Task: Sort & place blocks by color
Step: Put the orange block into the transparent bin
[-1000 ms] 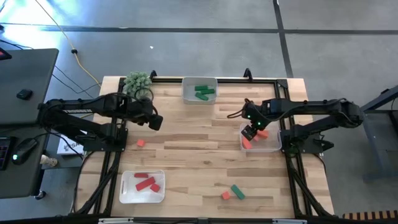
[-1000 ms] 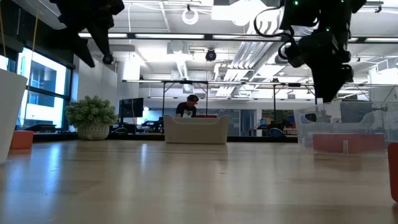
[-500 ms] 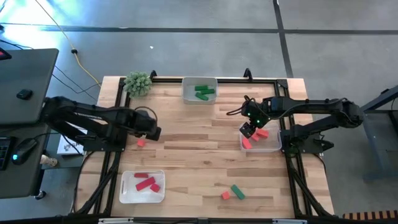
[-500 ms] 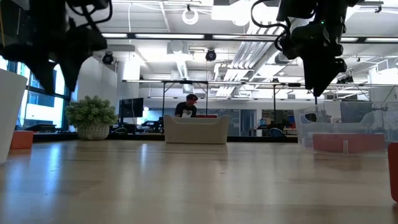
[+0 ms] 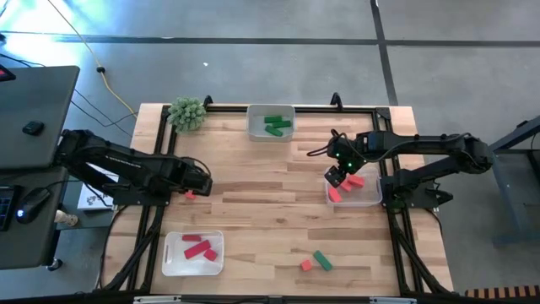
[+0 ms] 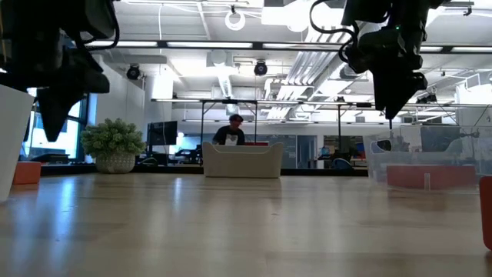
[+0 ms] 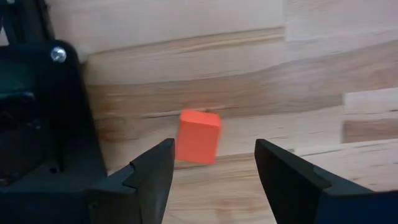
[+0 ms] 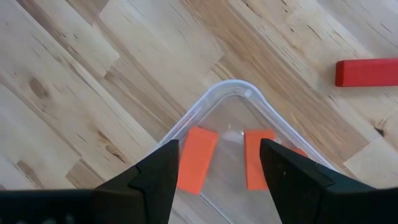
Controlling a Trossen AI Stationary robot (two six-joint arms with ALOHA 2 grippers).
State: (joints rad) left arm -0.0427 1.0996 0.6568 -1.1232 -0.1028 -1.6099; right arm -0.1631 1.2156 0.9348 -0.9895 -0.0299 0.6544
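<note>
From the clear tray [image 5: 364,201] at the table's right edge, an orange-coral cube [image 5: 305,265] and a green block [image 5: 321,260] are seen nearer the front edge, and a white tray [image 5: 171,263] with red blocks [image 5: 197,247] lies far to its left. The right wrist view shows the two orange-coral blocks [image 8: 198,159] inside the clear tray's corner (the high view hides them partly). The right gripper [image 5: 337,179] hangs over that corner, parted and empty. Well left of the tray, the left gripper [image 7: 211,177] is partly open, empty, around a small orange-coral block [image 7: 198,136], untouched. Farther back, green blocks [image 5: 276,125] sit in a bin [image 5: 257,131].
</note>
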